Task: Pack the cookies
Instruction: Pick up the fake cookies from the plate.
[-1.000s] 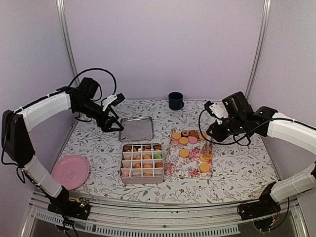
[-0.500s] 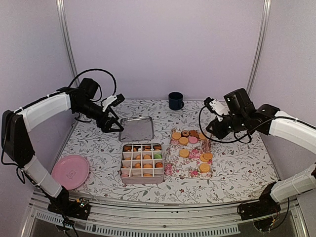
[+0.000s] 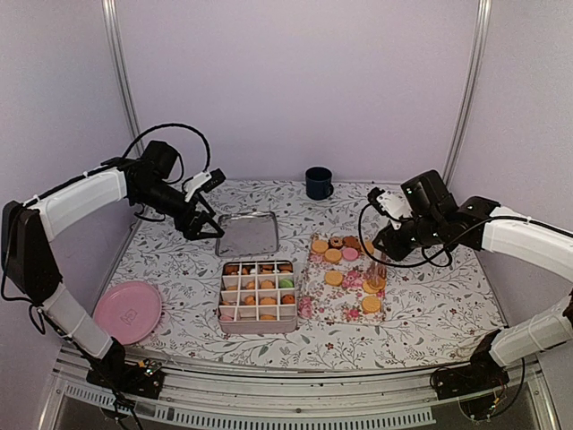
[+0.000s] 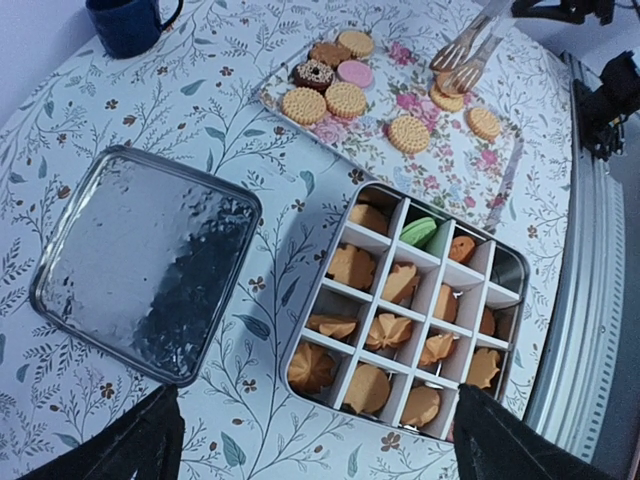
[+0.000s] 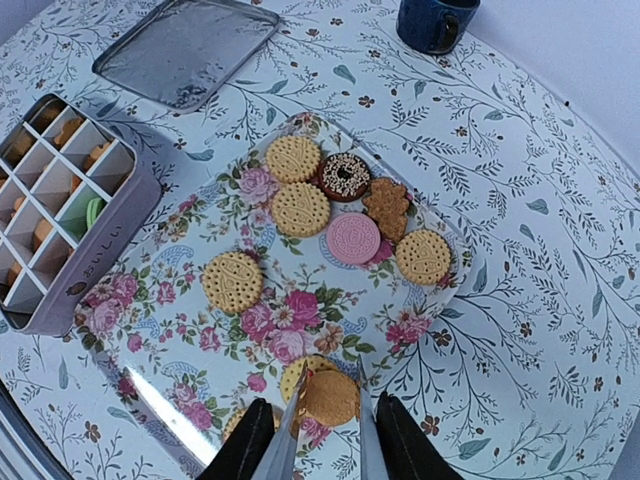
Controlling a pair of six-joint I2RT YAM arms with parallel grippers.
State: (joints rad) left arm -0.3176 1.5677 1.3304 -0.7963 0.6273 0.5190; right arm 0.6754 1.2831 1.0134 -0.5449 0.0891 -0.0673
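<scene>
— While my right gripper (image 5: 328, 388) straddles it, where is the cookie (image 5: 330, 402)?
— Between my part-open jaws, partly on top of another cookie on the floral tray (image 5: 285, 345); grip unconfirmed. Leftward lies the tin (image 5: 100, 245); my left gripper (image 4: 320, 440) gapes empty.

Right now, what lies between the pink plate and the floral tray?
The divided tin, partly filled with cookies, sits between them; the top external view shows it.

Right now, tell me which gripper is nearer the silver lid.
Left. The left gripper sits open just off the left edge of the silver lid. The right gripper is far to the right, down at the floral tray, fingers flanking a tan cookie.
</scene>
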